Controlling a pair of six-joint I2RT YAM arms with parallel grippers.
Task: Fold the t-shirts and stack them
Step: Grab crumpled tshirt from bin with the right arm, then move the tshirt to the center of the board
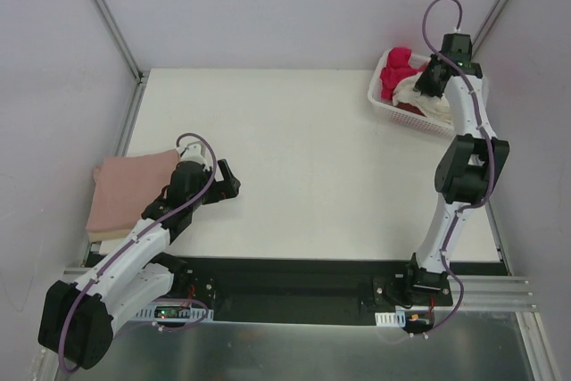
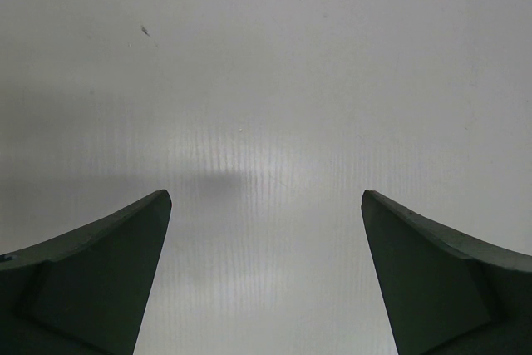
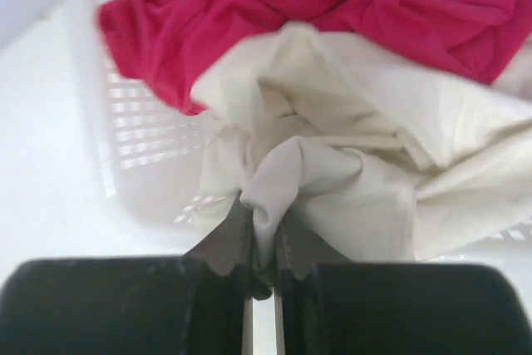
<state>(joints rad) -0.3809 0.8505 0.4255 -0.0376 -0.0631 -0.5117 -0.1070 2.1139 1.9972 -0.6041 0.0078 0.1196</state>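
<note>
A cream-white t-shirt (image 3: 332, 155) lies crumpled in the white lattice basket (image 1: 384, 103) at the back right, with a magenta t-shirt (image 3: 332, 6) bunched behind it. My right gripper (image 3: 264, 226) is shut on a fold of the cream-white t-shirt inside the basket; in the top view it (image 1: 431, 80) hangs over the basket. A dusty pink t-shirt (image 1: 129, 192) lies folded in a rectangle at the table's left edge. My left gripper (image 1: 229, 186) is open and empty, just right of the pink t-shirt, above bare table (image 2: 266, 122).
The white table (image 1: 303, 158) spreads between the two arms. Grey walls with metal struts close in the back and sides. A black rail runs along the near edge by the arm bases.
</note>
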